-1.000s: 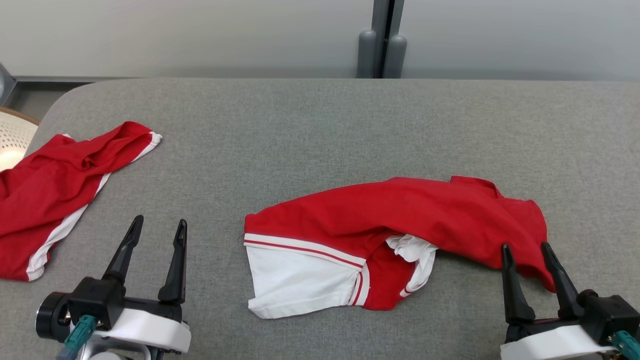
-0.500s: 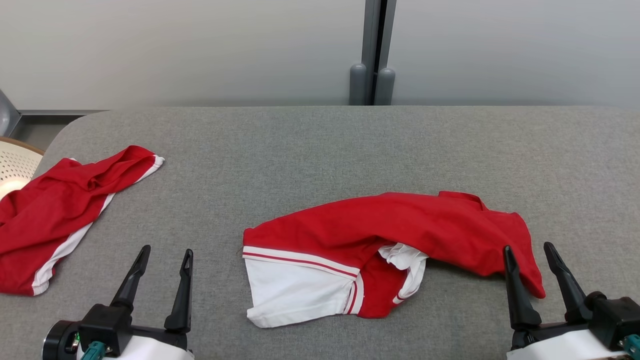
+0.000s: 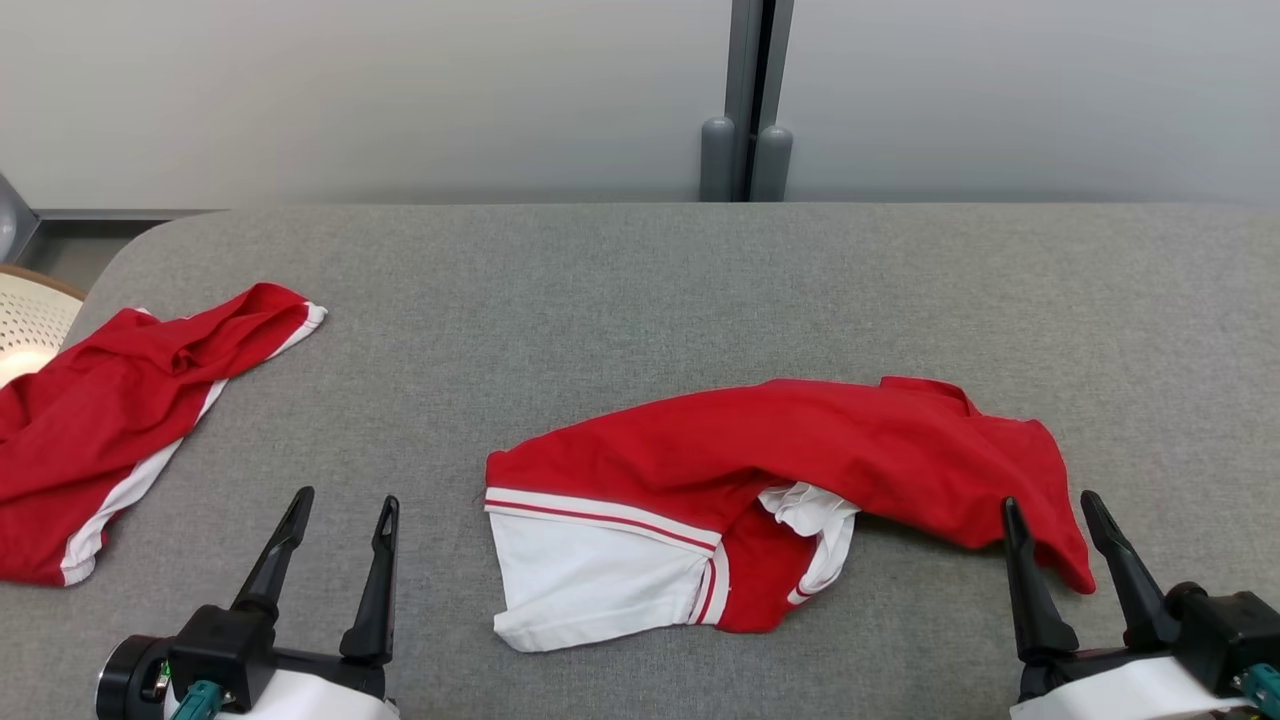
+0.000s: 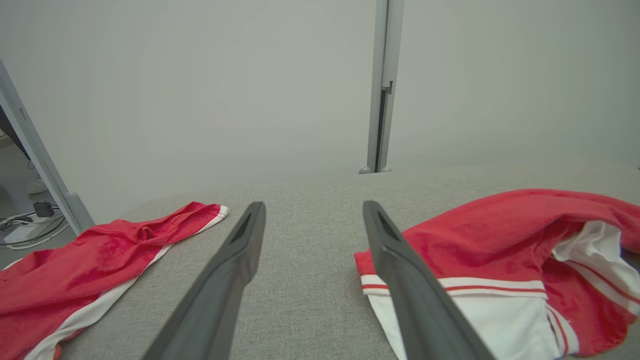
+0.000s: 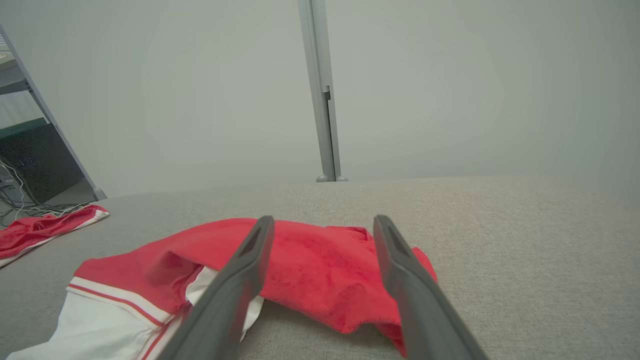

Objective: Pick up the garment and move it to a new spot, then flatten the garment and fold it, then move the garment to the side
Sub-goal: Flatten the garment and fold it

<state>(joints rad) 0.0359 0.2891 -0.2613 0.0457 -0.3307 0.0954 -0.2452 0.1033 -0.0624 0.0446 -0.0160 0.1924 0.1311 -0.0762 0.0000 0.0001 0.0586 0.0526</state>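
Two red-and-white garments lie on a wide grey fabric-covered table (image 3: pixel 640 300) that runs from side to side in the head view, with a plain pale wall (image 3: pixel 350 90) behind it. The task's garment (image 3: pixel 800 450) sits crumpled a little right of the table's middle, toward the near edge. It is mostly red and bunched in a long ridge, with a flat white panel edged in red stripes at its near left and a fold of white cloth showing underneath. A second red garment (image 3: pixel 90 400) with a white stripe lies rumpled at the table's far left, well apart from the first.

The left gripper (image 3: pixel 347 497) is low at the near left, its two dark fingers spread wide and empty over bare table between the two garments. The right gripper (image 3: pixel 1047 497) is at the near right, its fingers also spread wide and gripping nothing, their tips just at the garment's near right corner. They are held clear of the cloth, above its height.

A pale perforated basket (image 3: pixel 25 315) shows at the left edge beyond the table corner; its contents are hidden. A grey post (image 3: pixel 747 100) rises against the wall.
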